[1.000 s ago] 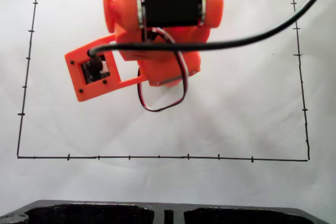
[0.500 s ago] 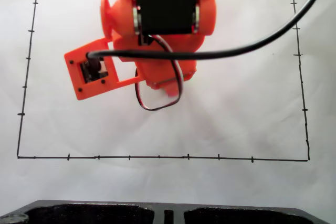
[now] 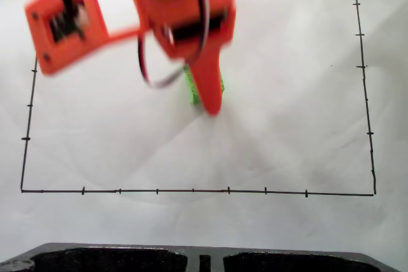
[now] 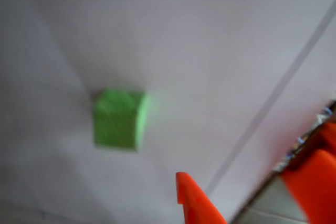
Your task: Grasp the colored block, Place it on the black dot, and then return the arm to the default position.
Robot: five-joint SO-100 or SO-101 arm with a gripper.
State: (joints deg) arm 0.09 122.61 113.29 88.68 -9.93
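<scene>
Swinging up-left since before, the arm uncovers the colored block — end effector state unclear.

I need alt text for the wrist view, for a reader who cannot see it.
A small bright green foam-like cube sits alone on white paper, blurred by motion. One orange-red pointed fingertip of the gripper enters from the bottom edge, apart from the cube, and a thin dark line crosses the paper at right.
</scene>
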